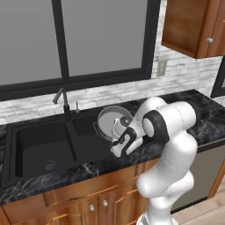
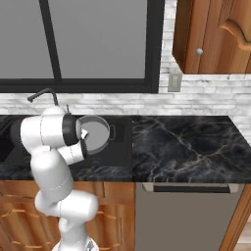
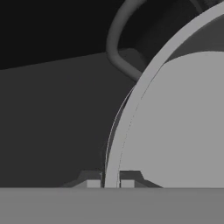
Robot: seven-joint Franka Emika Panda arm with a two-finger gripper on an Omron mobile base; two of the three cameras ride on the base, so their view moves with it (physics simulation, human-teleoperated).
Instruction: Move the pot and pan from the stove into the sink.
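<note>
My gripper (image 1: 115, 133) is shut on the rim of the grey metal pot (image 1: 113, 119), which hangs tilted on its side over the right basin of the black sink (image 1: 70, 141). The pot's pale inside faces the base cameras. In the hand view the pot's rim (image 3: 131, 109) runs up from between my two fingertips (image 3: 93, 182), with a loop handle (image 3: 114, 43) above and the dark basin wall (image 3: 52, 127) to the left. From the right base view the pot (image 2: 96, 131) sits just past my forearm. The pan and the stove are out of view.
A thin curved faucet (image 1: 62, 99) rises behind the sink's divider. Black marble counter (image 2: 186, 142) stretches to the right, with a dishwasher front (image 2: 186, 211) below it. A wooden wall cabinet (image 1: 193, 26) hangs at the upper right, and an outlet (image 1: 161, 67) is on the brick wall.
</note>
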